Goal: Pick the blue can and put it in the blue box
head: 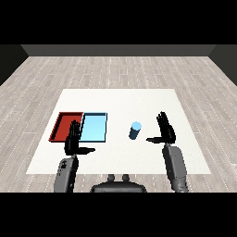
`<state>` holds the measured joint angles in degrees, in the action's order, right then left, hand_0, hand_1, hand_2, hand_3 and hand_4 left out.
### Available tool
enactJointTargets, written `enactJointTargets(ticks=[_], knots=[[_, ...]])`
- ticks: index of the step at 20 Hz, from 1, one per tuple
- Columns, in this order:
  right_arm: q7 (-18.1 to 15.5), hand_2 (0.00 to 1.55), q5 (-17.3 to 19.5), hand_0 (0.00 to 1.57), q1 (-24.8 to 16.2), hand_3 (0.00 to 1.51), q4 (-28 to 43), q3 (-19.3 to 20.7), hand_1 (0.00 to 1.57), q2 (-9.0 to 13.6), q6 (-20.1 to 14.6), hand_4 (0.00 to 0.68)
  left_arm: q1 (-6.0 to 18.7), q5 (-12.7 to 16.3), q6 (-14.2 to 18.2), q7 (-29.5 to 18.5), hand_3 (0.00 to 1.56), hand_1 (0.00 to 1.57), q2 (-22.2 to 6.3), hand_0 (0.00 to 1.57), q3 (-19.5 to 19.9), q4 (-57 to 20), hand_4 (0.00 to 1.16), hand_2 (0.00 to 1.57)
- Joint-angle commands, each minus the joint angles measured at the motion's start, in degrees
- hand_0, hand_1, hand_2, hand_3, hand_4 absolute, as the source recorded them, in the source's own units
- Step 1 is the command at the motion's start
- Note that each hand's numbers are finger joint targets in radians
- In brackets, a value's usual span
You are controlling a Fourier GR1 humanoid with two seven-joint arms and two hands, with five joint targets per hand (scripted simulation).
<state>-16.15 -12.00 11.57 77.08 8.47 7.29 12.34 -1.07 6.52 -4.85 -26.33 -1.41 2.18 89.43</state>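
One blue can (pixel 134 131) stands upright, long axis vertical, beside the empty, spread-fingered right hand (pixel 165 131).

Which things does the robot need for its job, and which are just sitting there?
Needed: blue can, standing upright; light blue tray; right hand, open beside the can.
Just there: red tray; left hand, open by the trays.

The blue can (pixel 135 130) stands upright between the light blue tray (pixel 94 127) and the open right hand (pixel 165 131).
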Motion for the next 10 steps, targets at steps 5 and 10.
enactJointTargets(ticks=[5, 10], knots=[[-2.33, 0.0, -1.29, 0.0, 3.26, 0.0, -10.0, 1.28, 0.0, 0.55, 2.21, 0.0, 1.4, 3.18, -1.55, 4.88, 0.0, 0.0, -2.09, 0.0, 1.62, 2.6, 0.0, 0.0], [0.01, 0.0, -2.09, 0.0, 5.61, 0.0, -11.37, 1.1, 0.0, -0.15, -0.01, 0.0, 3.43, 2.41, 0.36, 2.68, 0.0, 0.0, -0.4, 0.0, 1.53, -0.77, 0.0, 0.0]])
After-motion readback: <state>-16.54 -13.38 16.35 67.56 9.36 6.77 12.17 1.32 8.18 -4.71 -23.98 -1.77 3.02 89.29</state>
